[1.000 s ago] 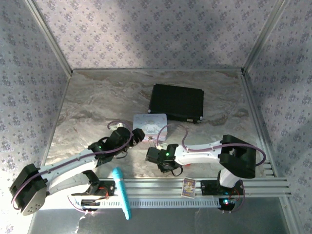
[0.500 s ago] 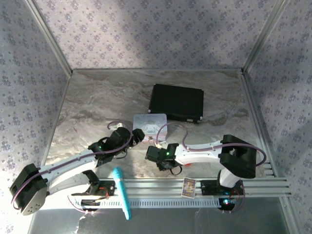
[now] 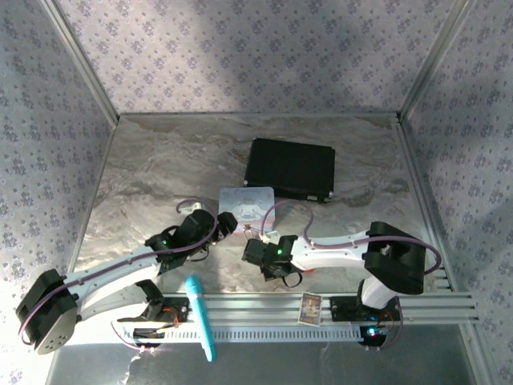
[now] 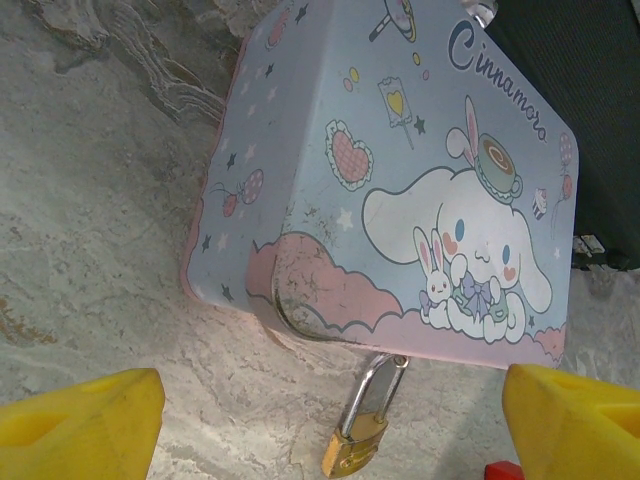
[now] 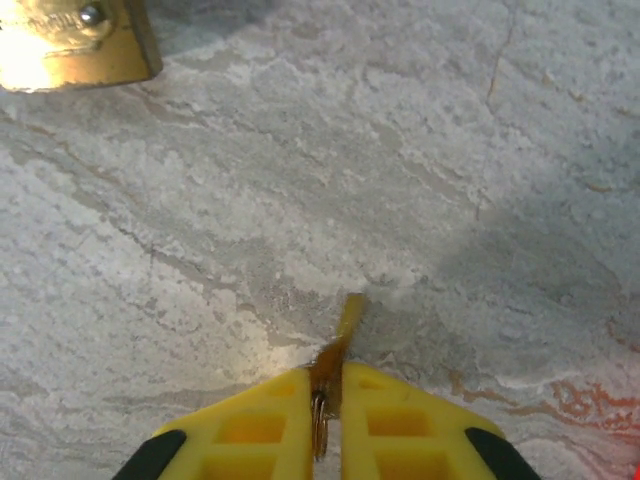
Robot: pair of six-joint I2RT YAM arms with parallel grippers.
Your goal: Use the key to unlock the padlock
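- You are at the approach step: the key [image 5: 341, 335] is in hand but not yet at the padlock [image 4: 356, 440], so nothing is unlocked.
- Your right gripper [image 5: 325, 385] is pinched tight on the key, with only a hairline gap between the yellow fingers; the brass blade sticks out ahead of them, low over the tabletop [image 5: 420, 150]. Whether its tip touches the surface, you cannot tell.
- Your left gripper [image 3: 228, 224] is spread wide and holds nothing, one finger [image 4: 80, 425] on each side of the padlock and well apart from it.
- The padlock lies on the tabletop about mid-table, just at the near side of the cartoon tin [image 4: 400, 180], its silvery shackle [image 4: 378, 380] reaching up to the tin's edge and its brass body pointing toward you.
- In the right wrist view the brass body sits ahead and to the left of the blade, clearly apart from it. The next move calls for swinging the tip over to the body's end face and lining the blade up with the keyway, which you cannot make out from here.
- The body looks free to skid, so closing the left fingers on it first would likely steady it.
- Room is tight: the two grippers sit near each other, the tin blocks the far side, and a red block [image 4: 505, 470] lies by the left gripper's right finger. The black box [image 3: 290, 168] stands beyond the tin; bare tabletop lies toward the left edge.
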